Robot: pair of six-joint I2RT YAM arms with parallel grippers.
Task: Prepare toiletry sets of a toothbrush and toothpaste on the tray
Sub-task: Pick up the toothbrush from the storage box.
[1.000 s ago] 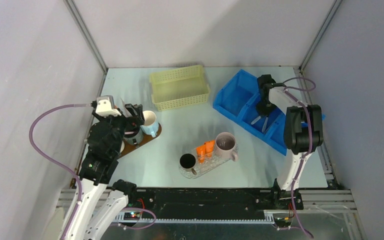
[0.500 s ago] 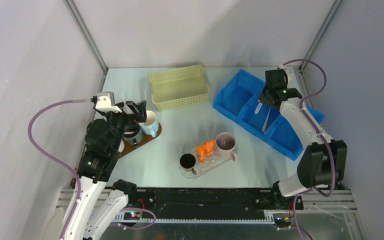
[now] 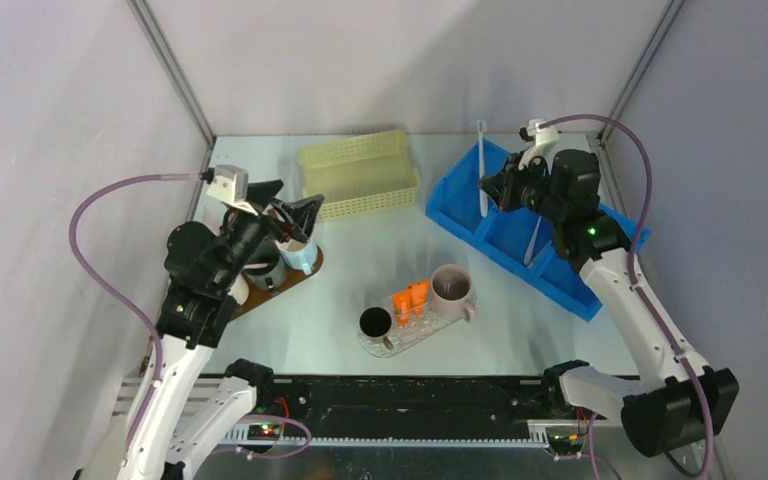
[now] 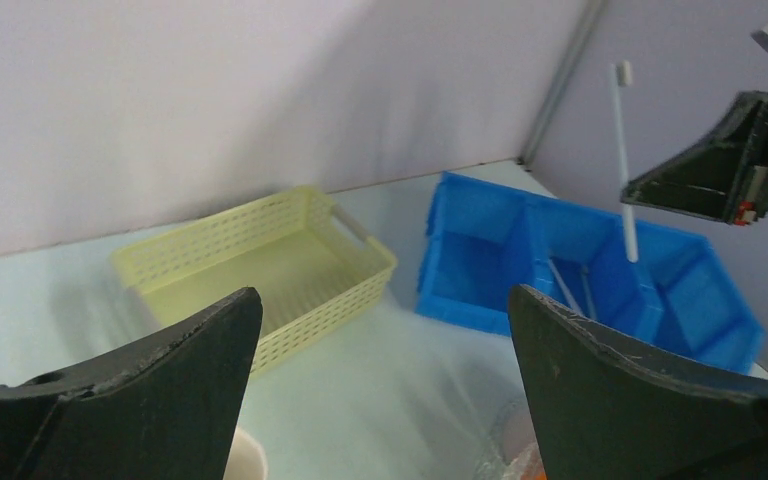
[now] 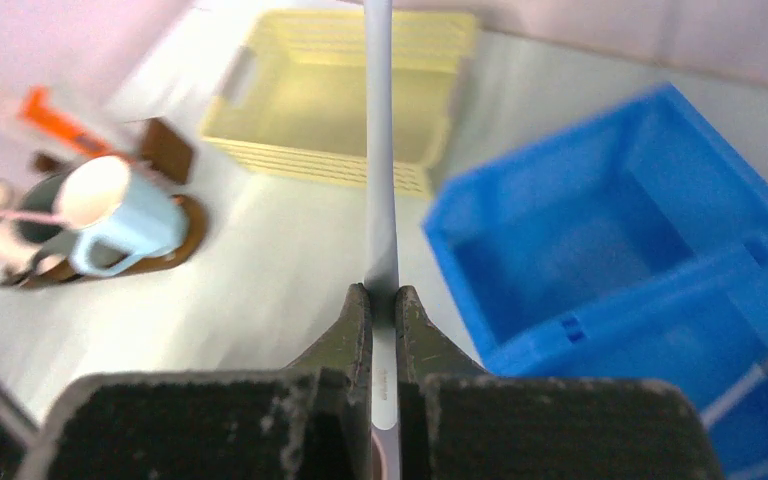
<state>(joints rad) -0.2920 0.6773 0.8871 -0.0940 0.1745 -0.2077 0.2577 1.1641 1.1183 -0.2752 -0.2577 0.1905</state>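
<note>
Right wrist view: the right gripper (image 5: 380, 300), fingers pressed together, pinches a slim white toothbrush (image 5: 380, 150) by its handle. The shaft runs up out of the frame, so its head is cut off. Behind it lie a blue bin (image 5: 660, 230) at right, with spare brushes (image 5: 750, 385) in the lower-right corner, and a yellow basket (image 5: 340, 100) at top. Blurred mugs (image 5: 110, 215) sit at left. From above, the left gripper (image 3: 288, 205) hangs spread wide and empty over those mugs. Two orange tubes (image 3: 410, 297) lie on the clear tray (image 3: 425, 328) at lower centre, between a black mug (image 3: 375, 322) and a pink mug (image 3: 451, 285).
</note>
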